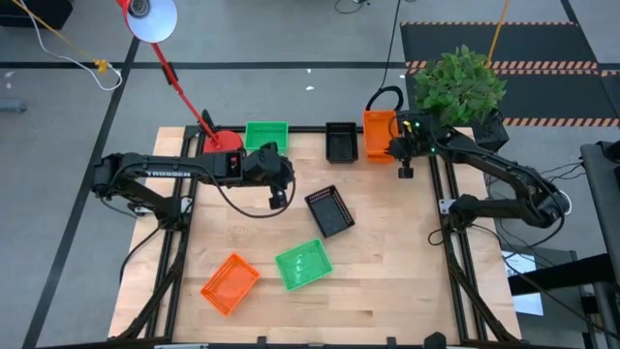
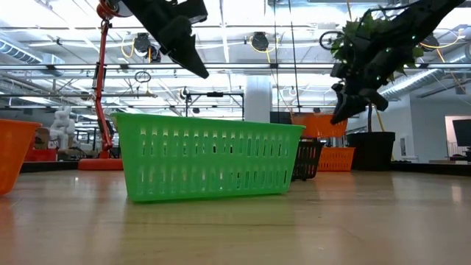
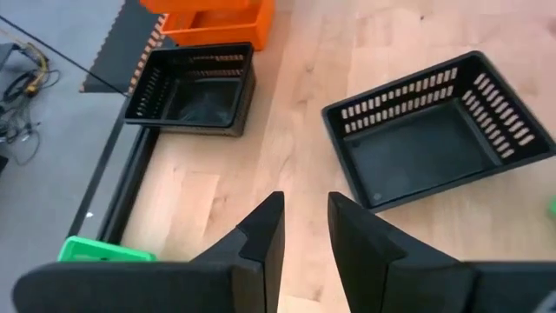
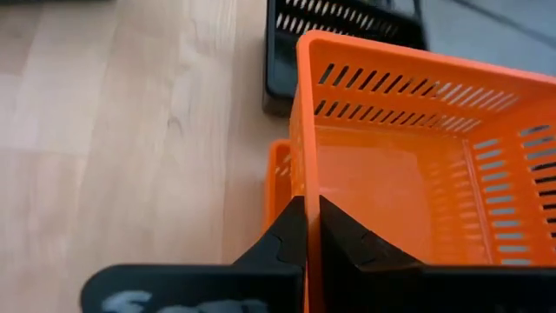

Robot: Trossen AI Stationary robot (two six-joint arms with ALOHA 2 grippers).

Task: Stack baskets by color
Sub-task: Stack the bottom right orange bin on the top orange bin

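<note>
- The tabletop (image 1: 387, 281) carries loose baskets: a black basket (image 1: 329, 210) mid-table, a green basket (image 1: 303, 264) and an orange basket (image 1: 231, 283) nearer the front.
- Along the back edge sit a green one (image 1: 266, 134), a black one (image 1: 341, 142) and an orange stack (image 1: 379, 136).
- Right hand (image 4: 310, 228) is pinched on the upper orange basket's wall above that stack; a crooked release could jam or tip it.
- Left hand (image 3: 304, 228) hovers partly open, empty, beside the loose black basket.
</note>
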